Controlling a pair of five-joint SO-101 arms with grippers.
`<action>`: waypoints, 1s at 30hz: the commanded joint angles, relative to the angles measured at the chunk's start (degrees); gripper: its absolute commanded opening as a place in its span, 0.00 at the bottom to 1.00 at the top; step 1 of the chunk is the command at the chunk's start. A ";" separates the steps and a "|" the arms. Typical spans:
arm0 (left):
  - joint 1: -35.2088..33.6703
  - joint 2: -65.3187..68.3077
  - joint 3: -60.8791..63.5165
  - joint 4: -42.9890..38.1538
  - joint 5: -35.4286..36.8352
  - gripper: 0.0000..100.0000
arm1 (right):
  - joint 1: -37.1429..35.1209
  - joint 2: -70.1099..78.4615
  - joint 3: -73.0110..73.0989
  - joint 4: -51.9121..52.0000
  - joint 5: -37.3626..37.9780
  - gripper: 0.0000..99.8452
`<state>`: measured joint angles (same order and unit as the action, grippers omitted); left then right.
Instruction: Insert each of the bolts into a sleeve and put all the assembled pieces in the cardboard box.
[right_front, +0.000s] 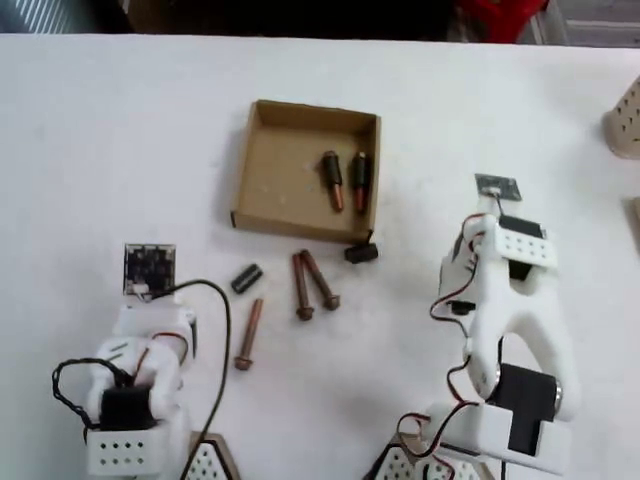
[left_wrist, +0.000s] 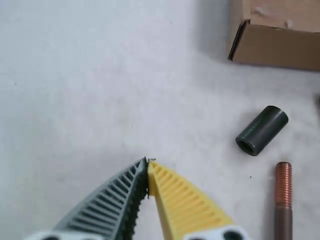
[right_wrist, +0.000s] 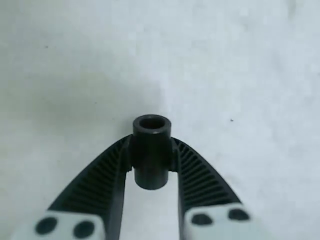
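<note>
My right gripper (right_wrist: 151, 146) is shut on a black sleeve (right_wrist: 151, 152), held with its open bore toward the camera above bare white table. My left gripper (left_wrist: 147, 172) is shut on nothing, its grey and yellow fingers meeting at the tips. Just beyond it lie a loose black sleeve (left_wrist: 262, 131) and a copper bolt (left_wrist: 283, 200). From above, that sleeve (right_front: 246, 278) and bolt (right_front: 249, 335) lie in front of the cardboard box (right_front: 262, 175). Two more bolts (right_front: 312, 284) lie side by side, and another sleeve (right_front: 361, 253) rests against the box's front corner. Two assembled pieces (right_front: 345, 180) lie inside the box.
The left arm (right_front: 135, 390) stands at the near left and the right arm (right_front: 510, 310) at the near right. A pale perforated object (right_front: 625, 120) sits at the far right edge. White table lies open between the arms.
</note>
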<state>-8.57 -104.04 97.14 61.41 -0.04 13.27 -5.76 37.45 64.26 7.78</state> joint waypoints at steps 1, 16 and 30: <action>-0.31 -0.48 -0.44 -3.34 0.09 0.02 | 3.65 -0.40 1.58 -2.33 0.09 0.02; 2.51 16.84 -16.79 -3.25 2.46 0.02 | 8.48 -0.40 4.22 -5.41 5.10 0.02; 18.86 47.52 -29.80 -3.34 13.45 0.02 | 8.40 0.13 4.48 -7.34 5.19 0.02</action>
<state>4.88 -57.36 69.27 59.74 11.82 21.36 -5.23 42.29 57.41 12.26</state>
